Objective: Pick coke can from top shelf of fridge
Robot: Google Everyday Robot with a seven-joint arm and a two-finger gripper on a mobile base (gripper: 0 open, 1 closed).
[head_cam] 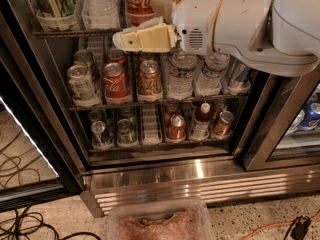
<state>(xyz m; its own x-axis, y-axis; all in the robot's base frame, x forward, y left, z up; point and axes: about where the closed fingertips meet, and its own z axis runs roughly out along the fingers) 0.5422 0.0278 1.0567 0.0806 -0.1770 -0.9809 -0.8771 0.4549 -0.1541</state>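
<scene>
The coke can (141, 1), red with white script, stands on the top shelf (75, 32) of the fridge (165, 171); its top is cut off by the frame's upper edge. My gripper (142, 26) is at the top shelf's front rail, just below and right of the can. One yellowish finger (145, 38) lies across the rail under the can. The other finger (162, 6) shows just right of the can. The fingers stand apart and hold nothing. My white arm (240, 26) fills the upper right and hides the right part of the top shelf.
The top shelf also holds a clear bottle (100, 4) and a cup of green stalks (55, 4). The middle rack holds another red can (115, 81), a brown-gold can (149, 79) and water bottles (181, 76). A plastic tub (160, 221) sits on the floor, with cables (20, 219) at left.
</scene>
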